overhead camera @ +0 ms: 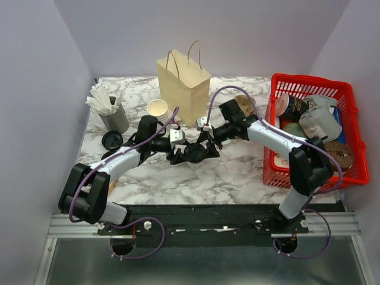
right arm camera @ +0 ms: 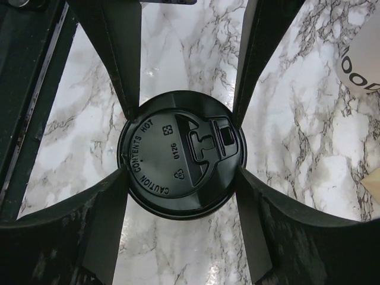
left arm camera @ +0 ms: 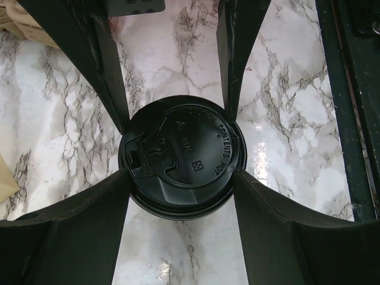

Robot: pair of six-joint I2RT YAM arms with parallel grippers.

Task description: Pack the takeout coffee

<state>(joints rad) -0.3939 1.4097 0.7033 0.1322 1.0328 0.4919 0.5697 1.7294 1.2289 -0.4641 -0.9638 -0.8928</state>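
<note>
Takeout coffee set upright on marble surface, near paper bag, black lid fitted. Lid rim clamped by left fingers; same rim clamped by right fingers, approached from opposite side.

Marble table is loaded as follows: paper bag at back, white cup, stirrer holder and black lid left, red basket right, coffee cup centre.

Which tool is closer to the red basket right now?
Right. The right tool holds the takeout coffee from the red basket side; the left tool from the opposite side.
</note>
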